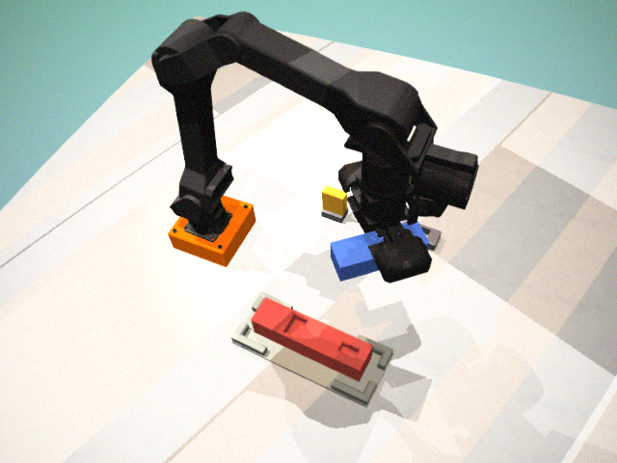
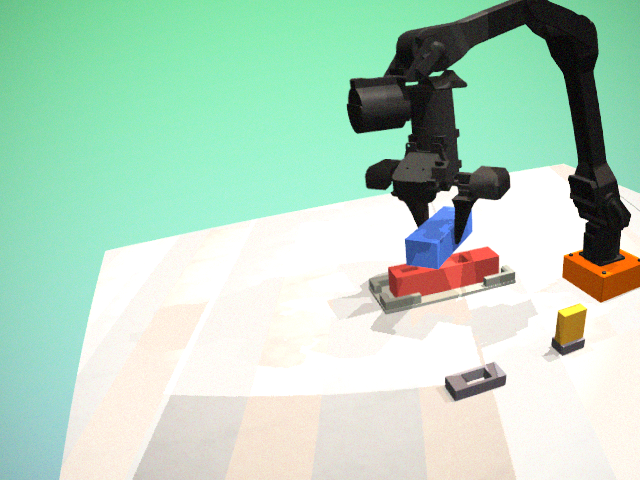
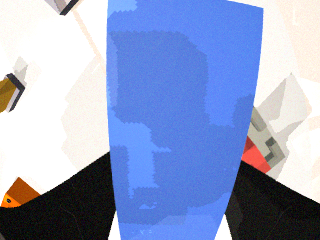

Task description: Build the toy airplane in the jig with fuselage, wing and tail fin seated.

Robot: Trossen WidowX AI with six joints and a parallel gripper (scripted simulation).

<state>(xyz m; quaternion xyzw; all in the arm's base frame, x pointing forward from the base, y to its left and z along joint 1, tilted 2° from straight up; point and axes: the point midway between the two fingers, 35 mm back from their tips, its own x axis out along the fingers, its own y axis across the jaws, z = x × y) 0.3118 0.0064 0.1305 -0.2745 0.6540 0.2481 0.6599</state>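
The red fuselage (image 1: 318, 339) (image 2: 473, 272) (image 3: 256, 157) lies between the corner brackets of the grey jig (image 1: 304, 366) (image 2: 400, 300), both top sockets empty. My gripper (image 1: 389, 237) (image 2: 440, 232) (image 3: 170, 158) is shut on the long blue wing (image 1: 351, 254) (image 2: 423, 252) (image 3: 160, 75), across its middle. The wing hangs in the air, apart from the fuselage and on the side toward the stands; its tab is hidden. The yellow tail fin (image 1: 334, 201) (image 2: 570, 325) (image 3: 6, 92) stands upright in a small dark stand (image 1: 334, 216) (image 2: 568, 345).
An empty grey stand (image 1: 436, 237) (image 2: 454, 387) (image 3: 59, 4) with a rectangular opening is on the table, partly behind the wing in the top view. The orange arm base (image 1: 239, 214) (image 2: 584, 273) (image 3: 21, 192) stands beyond the fin.
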